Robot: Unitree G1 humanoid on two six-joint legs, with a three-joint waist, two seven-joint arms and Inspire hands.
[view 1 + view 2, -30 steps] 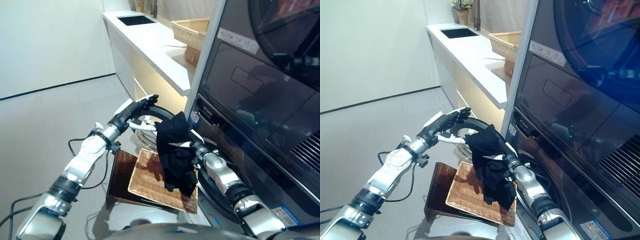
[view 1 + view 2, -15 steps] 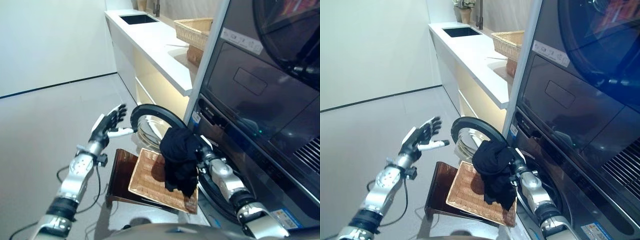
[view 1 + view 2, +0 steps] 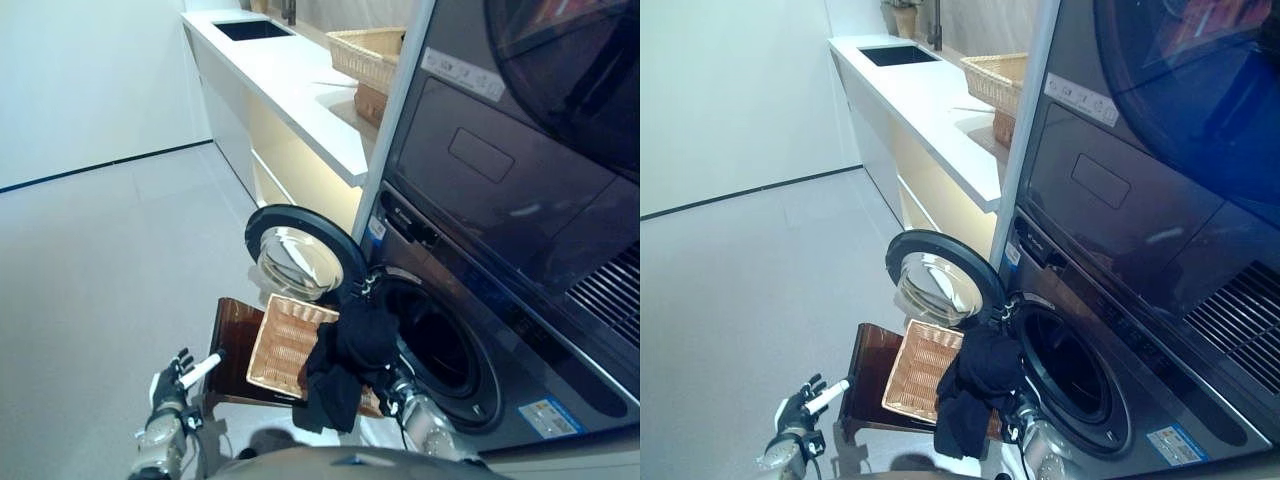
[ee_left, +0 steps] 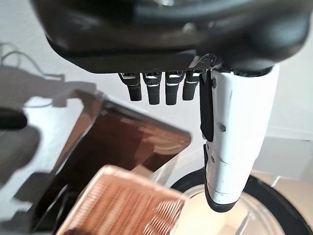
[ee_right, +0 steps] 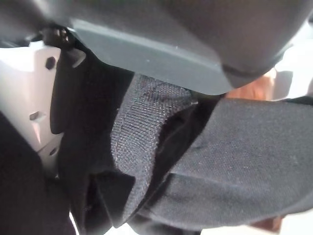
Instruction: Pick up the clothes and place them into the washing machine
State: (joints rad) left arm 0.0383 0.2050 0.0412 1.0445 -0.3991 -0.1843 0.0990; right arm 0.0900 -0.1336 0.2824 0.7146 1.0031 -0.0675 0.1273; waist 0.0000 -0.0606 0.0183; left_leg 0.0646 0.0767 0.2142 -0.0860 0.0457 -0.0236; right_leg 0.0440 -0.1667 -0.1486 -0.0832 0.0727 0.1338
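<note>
Two hands show here, both low at the near edge of the head views. The right hand point(image 5: 34, 112) is almost wholly buried in the bunched black knitted garment point(image 3: 345, 365); in its own wrist view only the white thumb cover peeps out beside dark folds of cloth pressed close against it, so the hand seems to be gripping the fabric, though whether its fingers are curled round it cannot be told. The garment hangs in a loose clump just in front of the lower rim of the round opening of the dark grey front-loading washing machine point(image 3: 440, 345), partly over the near corner of the shallow rectangular woven wicker tray point(image 3: 285, 340), and none of it is inside the drum. The tray lies on a low dark brown wooden stand point(image 3: 235, 340) on the pale grey floor point(image 3: 110, 260). The machine's round glass-centred door point(image 3: 305, 260) stands swung open, just behind the tray. The left hand point(image 3: 178, 372) hovers well apart from the garment, over the floor beside the stand, fingers straight and relaxed, white-covered thumb standing out, holding nothing. Farther back a long white worktop point(image 3: 290, 80) carries a tall woven wicker basket point(image 3: 365, 52).
</note>
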